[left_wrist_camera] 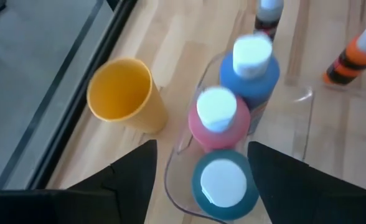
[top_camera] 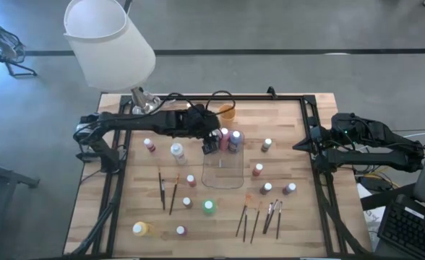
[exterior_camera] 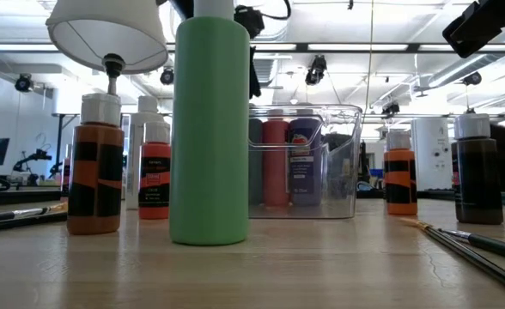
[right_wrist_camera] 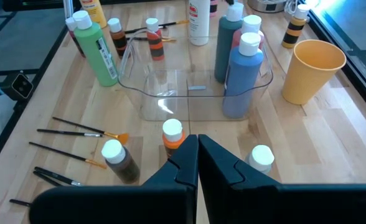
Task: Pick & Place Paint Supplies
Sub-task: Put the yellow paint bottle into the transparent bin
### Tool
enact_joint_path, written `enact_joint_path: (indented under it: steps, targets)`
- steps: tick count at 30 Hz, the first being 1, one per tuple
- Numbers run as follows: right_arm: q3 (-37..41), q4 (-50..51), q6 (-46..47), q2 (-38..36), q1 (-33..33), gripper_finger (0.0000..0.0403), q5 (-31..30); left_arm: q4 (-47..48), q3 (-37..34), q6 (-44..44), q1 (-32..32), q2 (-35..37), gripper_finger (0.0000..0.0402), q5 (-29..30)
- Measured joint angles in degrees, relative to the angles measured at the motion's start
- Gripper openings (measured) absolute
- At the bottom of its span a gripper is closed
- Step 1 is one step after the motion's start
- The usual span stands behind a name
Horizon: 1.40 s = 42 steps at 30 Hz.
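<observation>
Standing wide apart above the clear tray (top_camera: 222,172), the fingers of the left gripper (left_wrist_camera: 198,171) hold nothing; between them, seen from the left wrist, is the white cap of the teal bottle (left_wrist_camera: 223,183), and behind it the pink bottle (left_wrist_camera: 218,121) and the blue bottle (left_wrist_camera: 251,71), all three upright inside the tray at its end nearest the orange cup (top_camera: 227,111), close to the far edge of the table (top_camera: 321,238). The right gripper (right_wrist_camera: 197,152) waits above the right side of the table with its fingers pressed together and empty. Many supplies are not yet in the tray: the green bottle (top_camera: 209,207) near the front edge, the yellow bottle (top_camera: 139,229) at the front left corner, small brown and orange bottles on both sides, and thin paintbrushes (top_camera: 259,217) lying flat towards the front right. I judge the bottles to be light, stiff plastic with smooth, rather slippery sides; they are tall and narrow, so they may tip if pushed. A good hold is probably on the body just under the cap, with the bottle kept upright. The brushes look very light and lie flat on the wood, so taking them at the middle of the handle seems best, and it needs a low, careful approach.
</observation>
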<state>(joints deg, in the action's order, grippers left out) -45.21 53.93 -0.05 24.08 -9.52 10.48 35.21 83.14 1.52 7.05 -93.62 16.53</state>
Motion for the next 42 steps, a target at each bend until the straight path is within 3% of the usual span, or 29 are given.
enact_joint_path:
  steps: [22,28,32,38,42]
  targets:
    - [0.0,0.02,0.01,0.0,0.0,0.0008,0.0,19.42,19.9,1.83,-3.07,0.61,0.0255,-0.15]
    - [0.0,0.0,0.0,0.0,0.0,0.0008,0.0,24.17,19.93,6.74,-2.92,1.95,0.0255,0.47]
    - [0.0,0.02,0.0,0.0,0.0,0.0008,0.01,26.23,19.55,12.72,-2.68,1.95,0.0255,4.48]
    - [0.0,0.01,0.01,0.0,0.0,0.0008,0.0,20.01,16.25,20.64,-1.1,1.74,0.0255,7.1]
    - [0.0,0.01,0.0,0.0,0.0,0.0008,0.0,15.68,13.02,21.16,0.11,1.67,0.0254,12.35]
